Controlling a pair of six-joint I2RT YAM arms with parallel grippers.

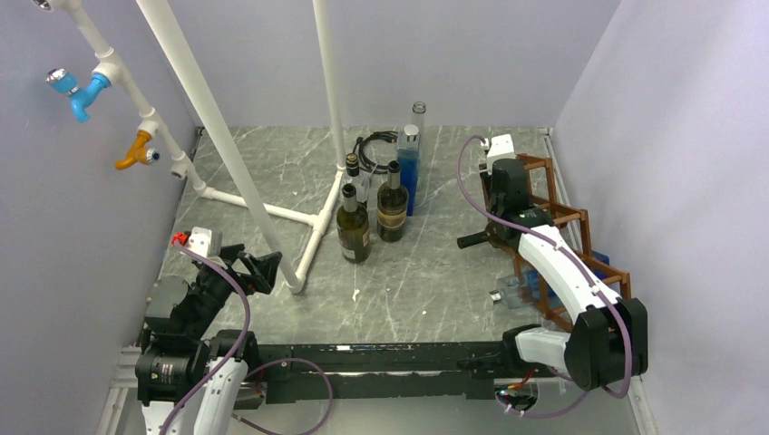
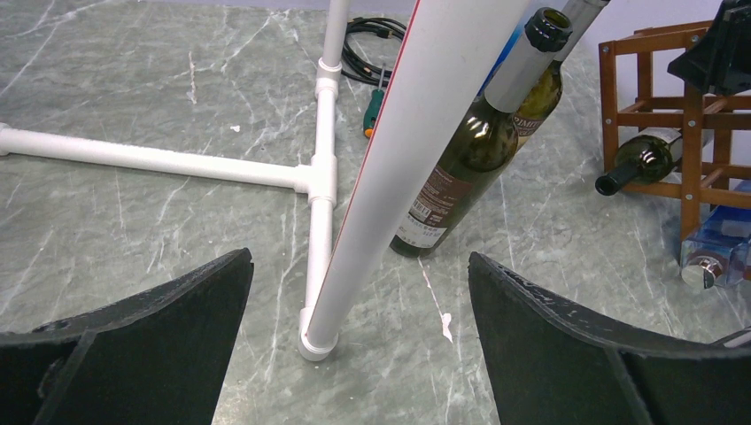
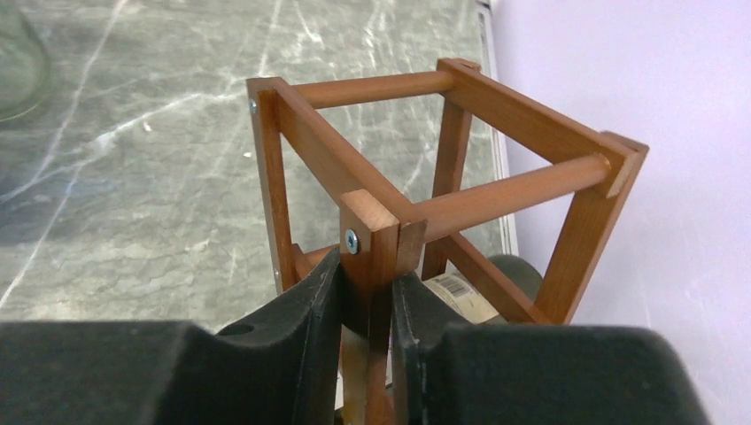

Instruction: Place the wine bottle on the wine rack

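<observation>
Along the right wall in the top view, I am seeing the wine rack (image 1: 569, 216) standing on the marble table (image 1: 272, 172). The wine bottle (image 1: 472, 241) is lying in one of its cells, neck poking out leftward. My right arm (image 1: 553, 263) is reaching over the rack. At near left, the left gripper (image 1: 260, 269) is hanging with its fingers spread.

Left wrist view: those fingers are gaping wide, with a slanted white pipe (image 2: 425, 133) showing between them. The bottle is lying in the rack at far right.

Right wrist view: the right gripper (image 3: 367, 279) is clamping an upright post of the rack, and the bottle's label is showing just below.
</observation>
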